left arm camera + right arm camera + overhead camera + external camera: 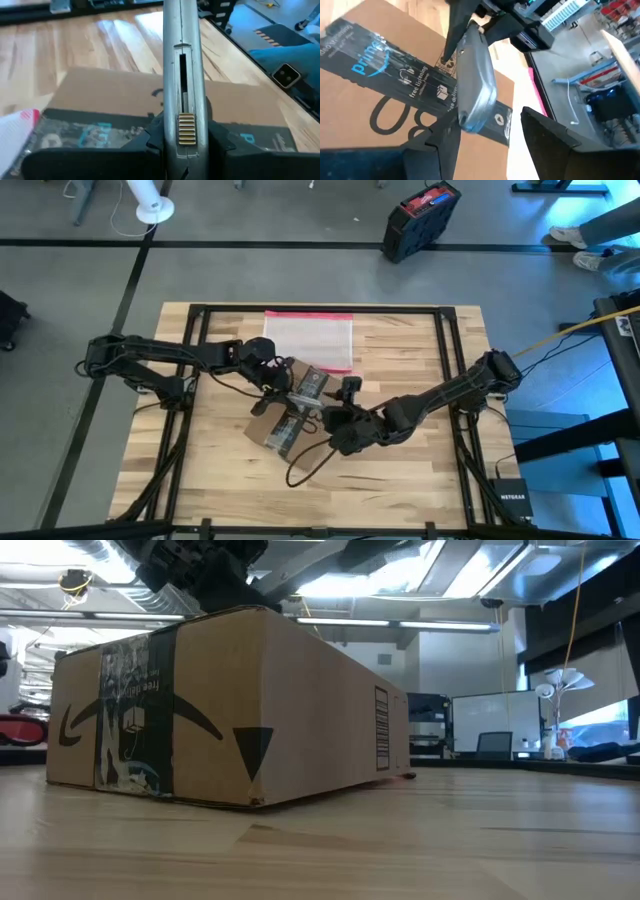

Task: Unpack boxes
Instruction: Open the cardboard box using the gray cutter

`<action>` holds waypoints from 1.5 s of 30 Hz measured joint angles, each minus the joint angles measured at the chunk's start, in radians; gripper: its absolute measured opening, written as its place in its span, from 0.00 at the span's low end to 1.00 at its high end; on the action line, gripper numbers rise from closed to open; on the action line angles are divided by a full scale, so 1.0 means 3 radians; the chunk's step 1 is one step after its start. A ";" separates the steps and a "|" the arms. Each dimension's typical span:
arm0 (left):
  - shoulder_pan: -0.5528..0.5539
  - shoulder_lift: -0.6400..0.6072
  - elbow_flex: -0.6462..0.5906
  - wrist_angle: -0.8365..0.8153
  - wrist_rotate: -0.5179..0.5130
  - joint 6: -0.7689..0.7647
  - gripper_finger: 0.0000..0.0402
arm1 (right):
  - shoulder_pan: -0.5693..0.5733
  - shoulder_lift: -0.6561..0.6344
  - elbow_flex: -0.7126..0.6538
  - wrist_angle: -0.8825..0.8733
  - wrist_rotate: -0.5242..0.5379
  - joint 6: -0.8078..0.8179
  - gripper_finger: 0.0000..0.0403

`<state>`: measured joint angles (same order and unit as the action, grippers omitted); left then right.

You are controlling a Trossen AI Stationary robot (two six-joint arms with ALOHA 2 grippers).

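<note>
Box (290, 412) beneath both grippers' jaws

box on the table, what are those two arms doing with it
Both arms are over the brown cardboard box in the middle of the wooden table, which is still taped shut. The left gripper is shut on a silver utility knife held above the black tape strip. The right gripper is open beside that knife. A clear pouch lies behind the box.
</note>
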<state>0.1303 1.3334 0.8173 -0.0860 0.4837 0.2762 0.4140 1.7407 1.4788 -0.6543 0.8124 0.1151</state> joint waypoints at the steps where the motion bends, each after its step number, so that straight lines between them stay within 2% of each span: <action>1: -0.0003 -0.0003 0.0000 0.0030 -0.0012 0.0010 0.15 | -0.0001 -0.0024 0.0000 -0.0051 -0.0001 0.0071 0.50; 7: -0.0043 -0.0016 0.0000 0.0283 -0.0193 0.0053 0.15 | -0.0003 -0.0129 0.0000 -0.0359 -0.0026 0.0480 0.50; 15: -0.0070 -0.0016 0.0000 0.0659 -0.0446 0.0055 0.15 | -0.0006 -0.0190 -0.0005 -0.0843 0.0147 0.1027 0.50; 25: -0.0071 -0.0018 0.0000 0.0994 -0.0555 0.0050 0.15 | -0.0006 -0.0189 -0.0005 -0.0795 0.0158 0.1165 0.50; 32: -0.0071 -0.0126 -0.0001 0.1064 -0.0558 0.0061 0.15 | -0.0006 -0.0213 -0.0005 -0.0067 -0.0065 0.0686 0.50; 41: -0.0088 -0.0636 -0.0001 0.1135 -0.0556 -0.0001 0.15 | -0.0006 -0.0403 -0.0005 0.0478 0.0096 0.0195 0.50; 45: -0.0128 -0.0741 -0.0001 0.1191 -0.0559 -0.0048 0.15 | -0.0036 -0.0445 -0.0005 0.1026 0.0148 -0.0246 0.50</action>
<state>0.0918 1.1111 0.8169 0.2714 0.3161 0.2619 0.4031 1.6072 1.4773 -0.3464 0.8567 0.0413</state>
